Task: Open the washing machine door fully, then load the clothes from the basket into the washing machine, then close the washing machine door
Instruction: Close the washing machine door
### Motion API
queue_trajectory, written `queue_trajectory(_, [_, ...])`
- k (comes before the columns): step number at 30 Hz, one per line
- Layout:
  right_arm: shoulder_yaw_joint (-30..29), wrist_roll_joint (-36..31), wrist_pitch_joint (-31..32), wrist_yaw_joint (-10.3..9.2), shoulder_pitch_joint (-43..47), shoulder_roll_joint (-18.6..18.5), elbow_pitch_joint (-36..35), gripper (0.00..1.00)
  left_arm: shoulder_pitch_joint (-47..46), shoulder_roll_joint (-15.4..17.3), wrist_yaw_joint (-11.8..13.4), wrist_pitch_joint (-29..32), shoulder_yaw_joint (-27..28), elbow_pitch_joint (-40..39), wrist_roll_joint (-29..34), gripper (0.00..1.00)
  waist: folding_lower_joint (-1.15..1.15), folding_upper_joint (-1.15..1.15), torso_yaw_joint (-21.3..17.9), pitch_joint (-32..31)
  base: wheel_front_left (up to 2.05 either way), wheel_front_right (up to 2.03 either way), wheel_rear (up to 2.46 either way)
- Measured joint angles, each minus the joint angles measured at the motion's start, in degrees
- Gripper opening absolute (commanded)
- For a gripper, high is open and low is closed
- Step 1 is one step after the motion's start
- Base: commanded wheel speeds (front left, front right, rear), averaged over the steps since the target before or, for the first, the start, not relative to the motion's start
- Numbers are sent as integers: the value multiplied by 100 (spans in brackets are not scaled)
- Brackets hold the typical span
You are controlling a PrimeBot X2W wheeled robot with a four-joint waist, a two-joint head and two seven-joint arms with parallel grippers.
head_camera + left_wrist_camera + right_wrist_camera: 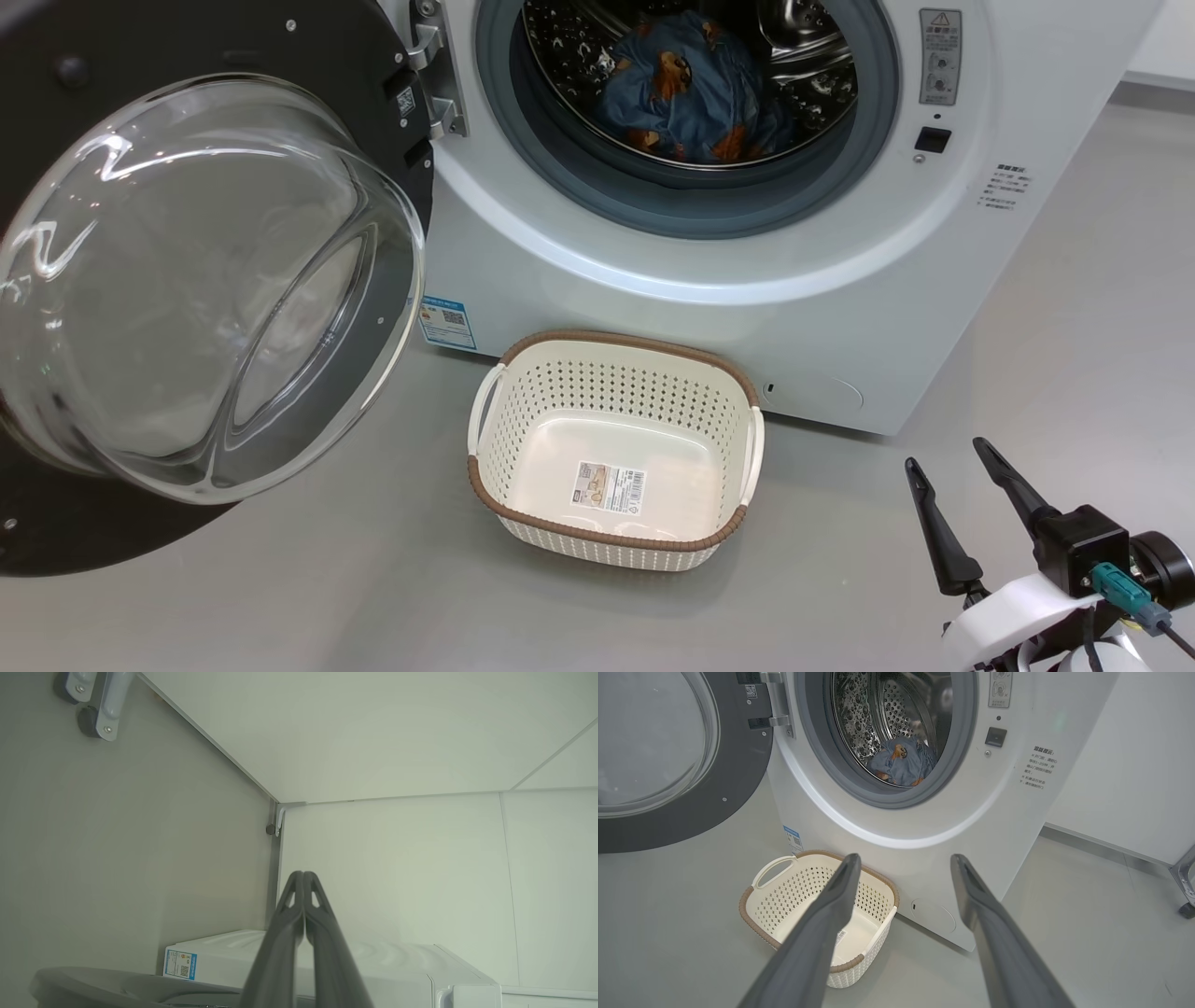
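The washing machine [747,308] [971,826] stands with its door [196,289] [658,756] swung wide open to the left. Blue clothes [686,89] [901,760] with orange-brown figures lie inside the steel drum. On the floor in front of the machine sits the cream basket [616,448] [817,910], holding nothing but the label on its floor. My right gripper [948,462] [903,863] hovers open at the lower right, clear of the basket, nothing between its fingers. My left gripper [303,875] is shut on nothing, raised and pointing at a white wall above the machine's top.
Grey floor spreads around the basket and to the right of the machine. A white wall [1125,765] rises right of the machine, with a metal leg and castor [1186,891] at its foot. Castors [93,704] show in the left wrist view's upper left.
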Motion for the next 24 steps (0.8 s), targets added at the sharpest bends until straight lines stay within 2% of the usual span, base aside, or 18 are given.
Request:
queue_trajectory(13, [-127,51,0,0,3,-12,-2,100,-128,68,0,840,-495,71,2,0,0,0,-78,12,0,0,0])
queue_trajectory(19, [-166,52,0,0,7,-4,-5,100,-219,-54,-1,1382,-606,-65,-319,0,0,0,-36,-6,0,0,0])
queue_trajectory(24, [-171,52,0,0,12,-3,-7,100,-235,-130,-1,1603,-611,-105,-358,0,0,0,15,-18,0,0,0])
